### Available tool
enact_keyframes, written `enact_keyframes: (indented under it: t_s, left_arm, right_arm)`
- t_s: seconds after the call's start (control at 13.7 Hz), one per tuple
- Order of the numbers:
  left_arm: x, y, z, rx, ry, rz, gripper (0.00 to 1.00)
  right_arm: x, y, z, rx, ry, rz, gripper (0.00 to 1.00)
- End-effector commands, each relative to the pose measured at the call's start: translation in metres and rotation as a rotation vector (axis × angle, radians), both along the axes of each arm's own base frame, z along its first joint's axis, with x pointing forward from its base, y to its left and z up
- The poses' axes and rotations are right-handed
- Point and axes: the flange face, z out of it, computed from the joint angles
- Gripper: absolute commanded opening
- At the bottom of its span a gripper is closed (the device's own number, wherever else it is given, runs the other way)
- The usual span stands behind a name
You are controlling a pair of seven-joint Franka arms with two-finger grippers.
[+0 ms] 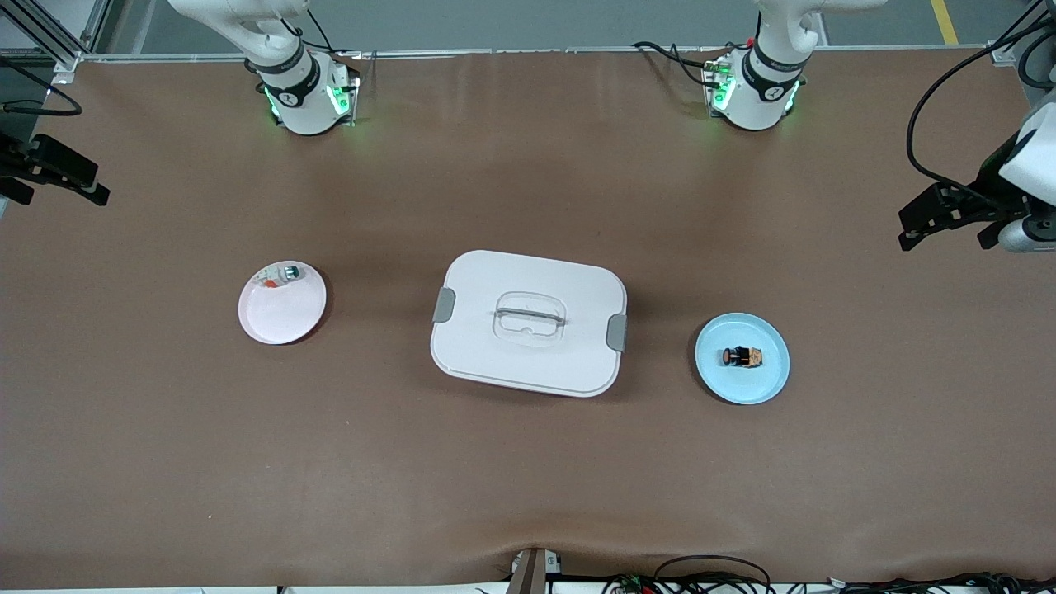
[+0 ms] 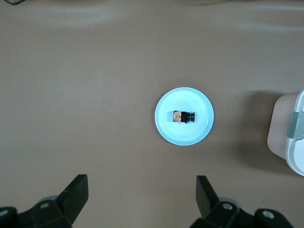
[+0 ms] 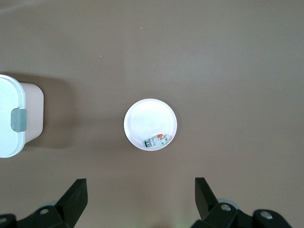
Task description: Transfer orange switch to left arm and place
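Switch: tiny black push-button orange switch [image 1: 742,356] on round pale-blue plate [image 1: 767,384], below left tool [image 2: 140,197], fingers apart.
Right tool [image 3: 140,197]: fingers apart, above pink plate [image 1: 276,318].
Risk: large white plastic latched box [image 1: 528,322] stands between tools; a low crossing could strike it.

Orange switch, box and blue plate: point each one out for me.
Orange switch [image 1: 742,356], front view, on the middle of its black body.
Box [image 1: 528,285], front view, on the bare white lid above the handle.
Blue plate [image 2: 184,134], left wrist view, on its bare surface beside the switch.
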Motion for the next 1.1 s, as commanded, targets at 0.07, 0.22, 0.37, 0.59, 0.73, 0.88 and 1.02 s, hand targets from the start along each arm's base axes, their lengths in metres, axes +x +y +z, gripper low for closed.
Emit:
enact_keyframes:
  t_s: [0.07,0.22,0.37,0.59,0.73,0.88,1.02]
  left_arm:
    - [-0.007,0.000,0.006,-0.012,0.030,-0.018,1.00]
    - [-0.012,0.000,0.013,-0.013,0.022,-0.020,1.00]
    - [-0.015,-0.002,0.016,-0.013,0.021,-0.023,1.00]
    - [-0.018,-0.010,0.015,-0.009,0.048,-0.037,1.00]
    - [-0.024,-0.010,0.020,-0.015,0.050,-0.024,1.00]
    - [-0.027,-0.012,0.018,-0.031,0.068,-0.020,1.00]
    - [-0.031,-0.011,0.015,-0.076,0.085,-0.016,1.00]
  right_arm:
    - [-0.004,-0.003,0.007,0.015,-0.015,-0.018,1.00]
    - [-0.004,-0.003,0.008,0.015,-0.020,-0.018,1.00]
    - [-0.004,-0.003,0.008,0.015,-0.023,-0.018,1.00]
    - [-0.003,-0.003,0.008,0.015,-0.025,-0.018,1.00]
    - [-0.004,-0.003,0.008,0.015,-0.023,-0.018,1.00]
    - [-0.004,-0.004,0.008,0.015,-0.023,-0.019,1.00]
    - [-0.004,-0.004,0.008,0.015,-0.023,-0.019,1.00]
